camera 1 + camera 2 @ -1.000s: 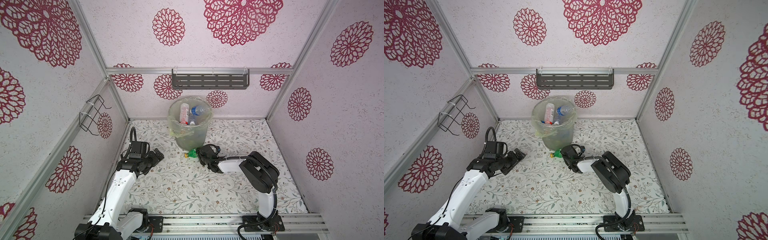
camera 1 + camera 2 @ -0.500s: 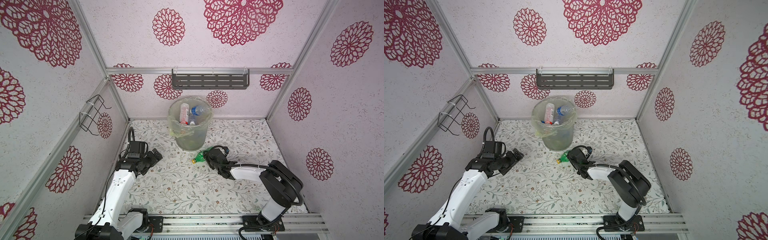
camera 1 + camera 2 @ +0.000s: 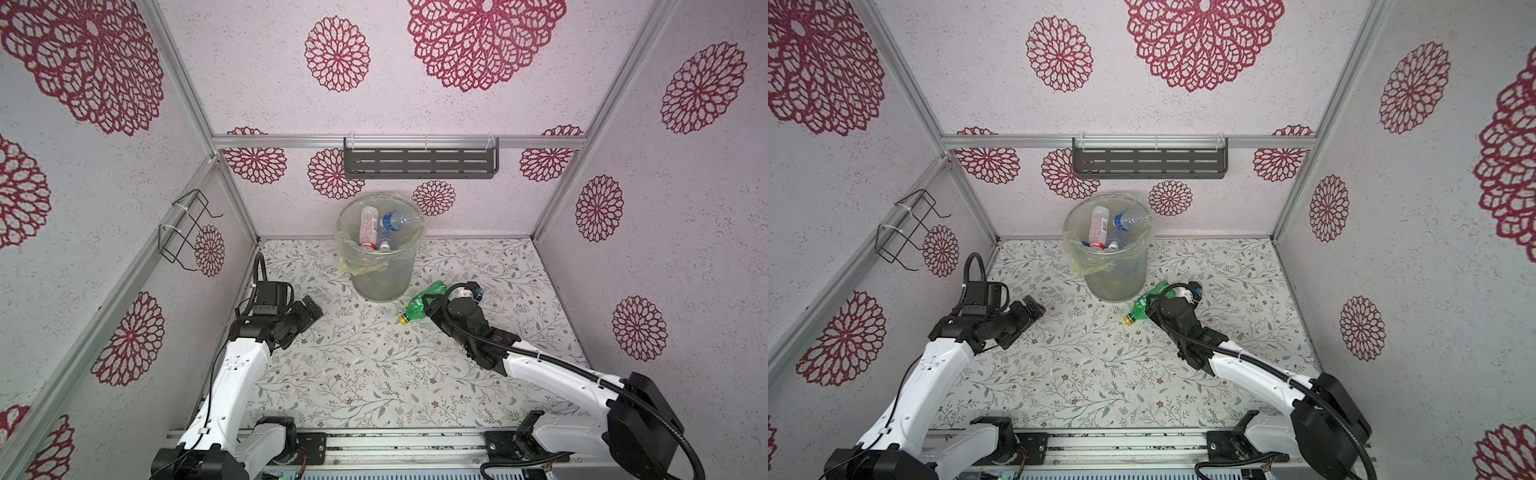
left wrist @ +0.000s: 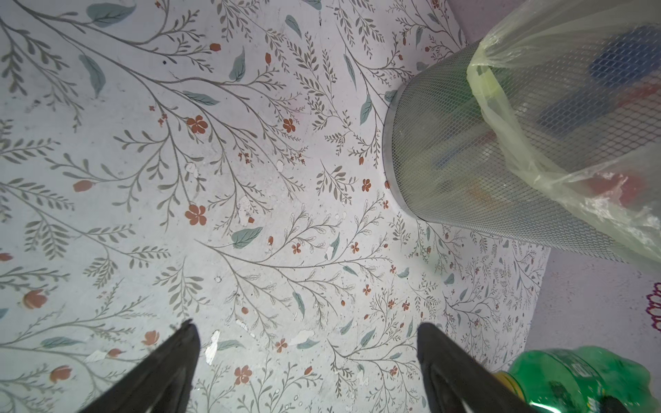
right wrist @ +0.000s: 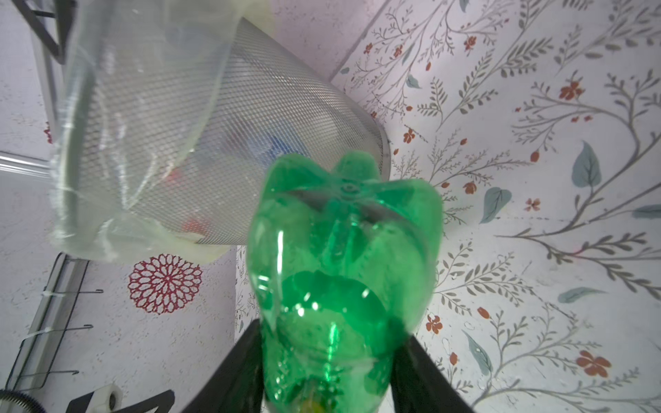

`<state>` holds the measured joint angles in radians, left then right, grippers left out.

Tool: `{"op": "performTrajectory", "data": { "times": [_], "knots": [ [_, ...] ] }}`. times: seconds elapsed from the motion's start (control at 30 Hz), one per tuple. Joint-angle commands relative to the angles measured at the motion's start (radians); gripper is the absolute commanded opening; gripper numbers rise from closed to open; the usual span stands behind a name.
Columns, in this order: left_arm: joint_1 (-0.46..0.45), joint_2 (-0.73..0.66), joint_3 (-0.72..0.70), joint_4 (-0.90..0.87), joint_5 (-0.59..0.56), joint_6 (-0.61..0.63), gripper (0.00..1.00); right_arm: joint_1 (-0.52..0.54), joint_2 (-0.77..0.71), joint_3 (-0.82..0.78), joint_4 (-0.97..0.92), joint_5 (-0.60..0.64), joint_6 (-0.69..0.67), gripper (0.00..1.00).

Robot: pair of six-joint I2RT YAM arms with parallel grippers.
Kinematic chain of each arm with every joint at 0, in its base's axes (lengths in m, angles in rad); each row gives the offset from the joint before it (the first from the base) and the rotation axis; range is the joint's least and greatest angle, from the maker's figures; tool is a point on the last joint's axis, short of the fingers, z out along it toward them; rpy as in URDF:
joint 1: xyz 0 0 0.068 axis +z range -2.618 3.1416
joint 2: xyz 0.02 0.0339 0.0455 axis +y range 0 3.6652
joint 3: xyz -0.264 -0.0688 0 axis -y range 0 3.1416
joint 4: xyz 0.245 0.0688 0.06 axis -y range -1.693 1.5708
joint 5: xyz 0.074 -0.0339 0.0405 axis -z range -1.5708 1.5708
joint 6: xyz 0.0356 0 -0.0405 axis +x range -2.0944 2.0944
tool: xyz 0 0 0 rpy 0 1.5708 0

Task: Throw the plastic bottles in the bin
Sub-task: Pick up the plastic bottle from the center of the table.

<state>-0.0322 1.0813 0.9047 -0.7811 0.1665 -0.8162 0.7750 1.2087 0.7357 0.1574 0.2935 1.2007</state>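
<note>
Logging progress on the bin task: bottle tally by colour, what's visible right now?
Green bottle, yellow cap, held by right gripper: 1
White bottle with red label, in bin: 1
Clear bottle with blue label, in bin: 1
Clear bottle with white cap, in bin: 1
Total: 4 clearly seen; deeper in the bin is too blurred to count.

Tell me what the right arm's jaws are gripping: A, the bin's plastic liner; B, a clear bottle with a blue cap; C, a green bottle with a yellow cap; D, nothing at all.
C: in the right wrist view the green bottle sits clamped between the jaws of the right arm, and a top view shows its yellow cap.
</note>
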Motion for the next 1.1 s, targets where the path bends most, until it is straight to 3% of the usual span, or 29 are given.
{"op": "performTrajectory", "data": {
  "times": [0.0, 0.27, 0.63, 1.07],
  "knots": [
    [0.01, 0.002, 0.028, -0.001, -0.007, 0.011, 0.97, -0.003, -0.069, 0.044, -0.044, 0.038, -0.083, 0.54],
    [0.012, -0.006, 0.03, -0.004, -0.007, 0.005, 0.97, -0.009, -0.164, 0.125, -0.105, 0.041, -0.168, 0.54],
    [0.014, -0.006, 0.033, 0.004, -0.007, -0.009, 0.97, -0.031, -0.171, 0.296, -0.121, 0.024, -0.299, 0.55],
    [0.014, -0.026, 0.013, 0.009, -0.011, -0.022, 0.97, -0.045, -0.329, 0.161, -0.173, -0.027, -0.265, 0.55]
  ]
}}
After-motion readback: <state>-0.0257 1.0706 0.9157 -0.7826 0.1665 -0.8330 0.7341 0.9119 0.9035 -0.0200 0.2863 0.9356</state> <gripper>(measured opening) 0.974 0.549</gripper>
